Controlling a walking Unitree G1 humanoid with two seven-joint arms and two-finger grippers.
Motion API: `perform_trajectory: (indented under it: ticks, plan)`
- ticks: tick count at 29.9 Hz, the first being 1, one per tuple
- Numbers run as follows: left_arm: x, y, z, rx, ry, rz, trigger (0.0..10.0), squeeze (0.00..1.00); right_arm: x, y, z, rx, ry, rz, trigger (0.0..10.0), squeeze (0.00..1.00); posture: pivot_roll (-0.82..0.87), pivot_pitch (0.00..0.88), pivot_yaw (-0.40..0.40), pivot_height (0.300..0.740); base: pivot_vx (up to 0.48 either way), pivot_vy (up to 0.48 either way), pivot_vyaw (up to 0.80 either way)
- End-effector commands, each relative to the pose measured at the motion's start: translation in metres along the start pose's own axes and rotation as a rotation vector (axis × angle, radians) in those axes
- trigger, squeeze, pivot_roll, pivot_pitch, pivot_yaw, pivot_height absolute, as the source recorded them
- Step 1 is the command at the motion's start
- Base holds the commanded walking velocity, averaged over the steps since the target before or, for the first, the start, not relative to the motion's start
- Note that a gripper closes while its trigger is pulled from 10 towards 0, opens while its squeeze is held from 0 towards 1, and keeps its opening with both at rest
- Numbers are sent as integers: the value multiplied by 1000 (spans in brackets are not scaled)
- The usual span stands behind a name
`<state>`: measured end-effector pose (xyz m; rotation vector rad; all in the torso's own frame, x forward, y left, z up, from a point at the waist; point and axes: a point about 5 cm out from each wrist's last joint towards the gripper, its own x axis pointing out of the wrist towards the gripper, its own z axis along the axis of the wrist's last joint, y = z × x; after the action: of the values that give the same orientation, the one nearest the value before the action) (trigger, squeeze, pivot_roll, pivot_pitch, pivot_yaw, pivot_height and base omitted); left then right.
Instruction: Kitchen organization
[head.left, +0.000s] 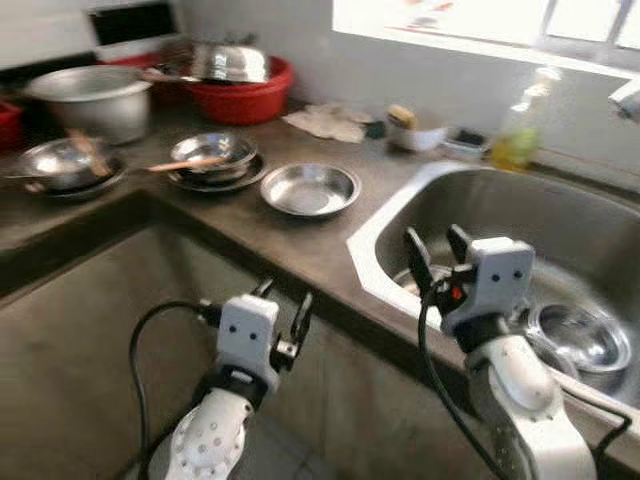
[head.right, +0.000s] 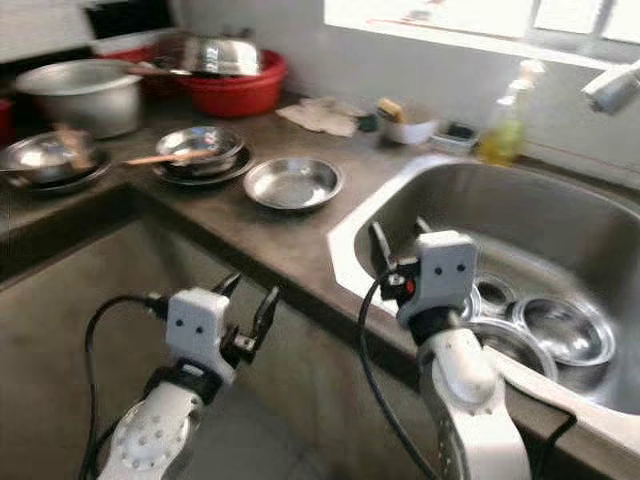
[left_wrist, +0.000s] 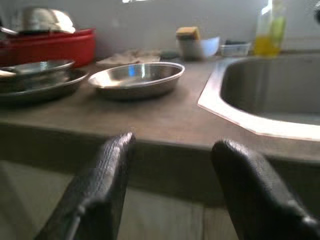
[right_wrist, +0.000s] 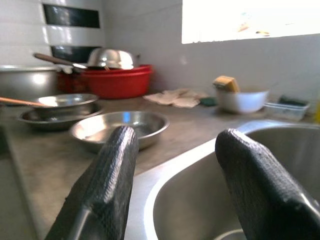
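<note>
Nearest in, the left hand is by the desk's front edge, black fingers spread, gripping nothing. Over on the right, the right hand is raised at the near rim of the steel sink, fingers spread wide too, and empty.

Down in the sink there are steel bowls: one round bowl sits on the basin floor to the right of the right arm, and another bowl lies just beside it, partly hidden behind the hand.

Moving back onto the dark desk, a shallow steel dish sits alone and empty just left of the sink. Left of that, a stack of steel plates carries a wooden-handled utensil lying across it. Further left, another steel bowl, blurred, contents unclear.

At the back, a big metal pot stands by the wall, and a red basin holds a steel bowl turned upside down. A crumpled cloth lies on the desk, then a white bowl with a sponge in it, a small tray, and a bottle of yellow liquid behind the sink.
</note>
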<state>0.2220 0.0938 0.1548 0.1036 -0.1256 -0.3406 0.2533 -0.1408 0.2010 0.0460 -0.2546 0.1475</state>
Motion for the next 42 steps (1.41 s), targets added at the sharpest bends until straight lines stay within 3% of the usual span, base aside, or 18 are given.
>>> perform_trajectory:
  ticks: [1,14,30,42]
  plan:
    - [1,-1,0,2,-1,-12,10000,0,0,-1,2,11,-10,-11,10000,0,139,61,-19,740,0,480,0]
    - [2,-1,-1,32,10,-18,10000,0,5,-1,-2,-14,21,-25,10000,0,140,66,-16,740,0,480,0]
    - [3,4,-1,73,8,30,10000,0,12,6,-3,-1,23,2,10000,0,145,83,-25,740,0,0,0]
    - [0,2,-3,75,19,22,10000,0,15,4,-3,-14,25,13,10000,0,147,88,-31,740,277,0,0]
